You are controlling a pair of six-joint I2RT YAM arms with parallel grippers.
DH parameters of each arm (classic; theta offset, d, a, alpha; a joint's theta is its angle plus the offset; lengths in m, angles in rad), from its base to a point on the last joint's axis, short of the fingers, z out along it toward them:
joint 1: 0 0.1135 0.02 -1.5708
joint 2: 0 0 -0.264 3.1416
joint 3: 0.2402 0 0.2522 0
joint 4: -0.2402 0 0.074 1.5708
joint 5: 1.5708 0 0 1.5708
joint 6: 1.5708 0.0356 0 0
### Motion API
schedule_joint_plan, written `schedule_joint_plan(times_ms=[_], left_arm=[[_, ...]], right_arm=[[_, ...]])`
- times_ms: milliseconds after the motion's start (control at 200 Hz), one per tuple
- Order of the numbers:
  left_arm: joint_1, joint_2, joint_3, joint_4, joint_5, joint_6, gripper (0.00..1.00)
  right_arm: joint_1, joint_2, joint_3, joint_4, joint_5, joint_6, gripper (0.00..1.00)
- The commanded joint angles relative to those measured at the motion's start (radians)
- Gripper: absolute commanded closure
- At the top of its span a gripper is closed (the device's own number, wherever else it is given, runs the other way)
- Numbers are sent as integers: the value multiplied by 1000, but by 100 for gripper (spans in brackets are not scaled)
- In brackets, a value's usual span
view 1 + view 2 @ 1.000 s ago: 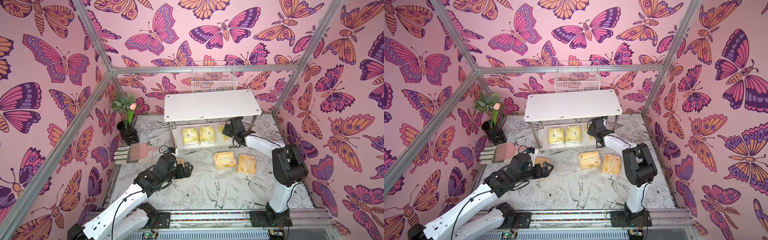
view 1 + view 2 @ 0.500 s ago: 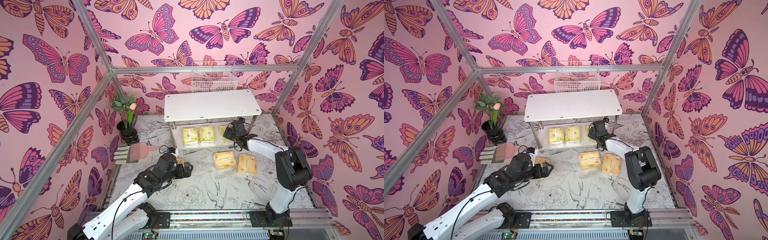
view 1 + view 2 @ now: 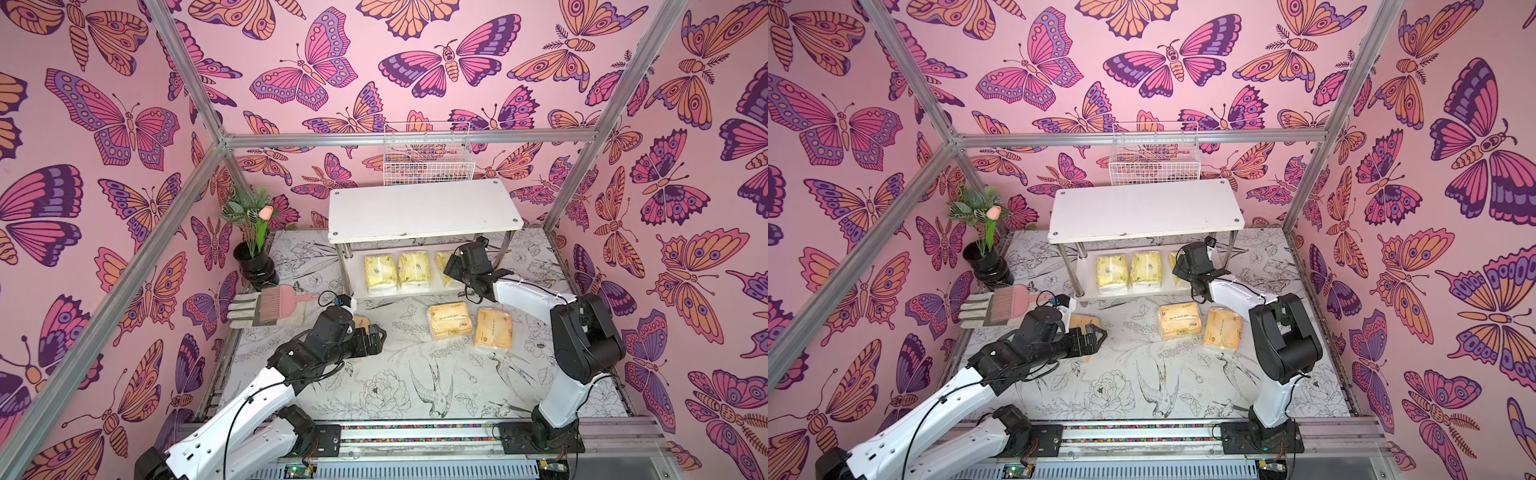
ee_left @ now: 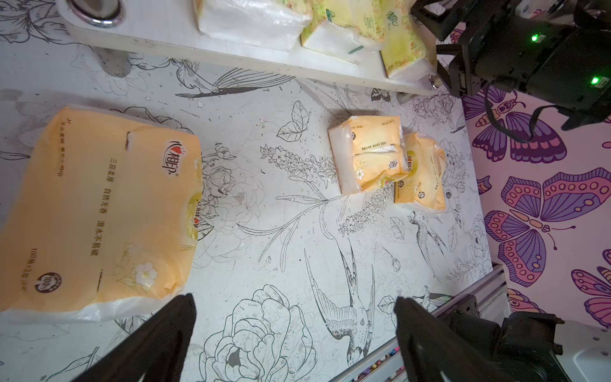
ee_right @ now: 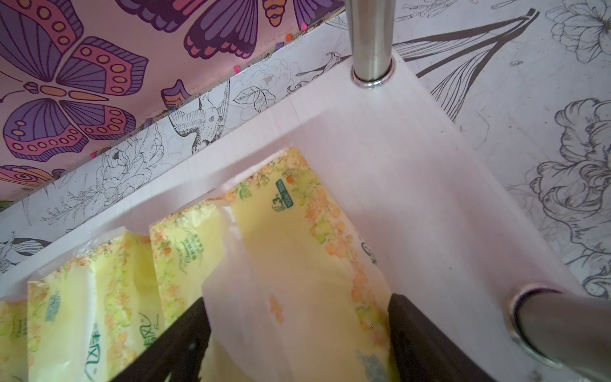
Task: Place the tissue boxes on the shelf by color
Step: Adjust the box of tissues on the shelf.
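The right gripper, jaws wide apart, straddles a pale yellow tissue pack on the lower shelf board; the left gripper hangs spread and empty beside an orange pack.

Bright, even, diffuse light; a soft shadow lies under the shelf. Both top views are sharp, bowed at the edges. The right wrist view is slightly blurred.

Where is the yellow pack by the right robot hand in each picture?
Both top views: the lemon pack is last in the shelf row.
Left wrist: at the row's end.
Right wrist: it is straddled by the right gripper.
Shared landmark: the shelf's lower board.
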Motion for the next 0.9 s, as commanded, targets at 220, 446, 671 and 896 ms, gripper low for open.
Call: schedule_joint_plan(times_ms=[220,446,671,896], left_arm=[[2,-13,-21,-13,-3,9,0],[2,-12,-17,-13,-5,9,0],[1,-9,-14,-14,-9,8,0],[2,-20,2,-27,-41,16,0]], right_arm=[[16,-59,-17,-13,-29,41,12],[16,-80,-25,-14,-28,41,12],[16,-101,-32,-43,29,33,11],[16,-198,-55,-88,47,2,10]])
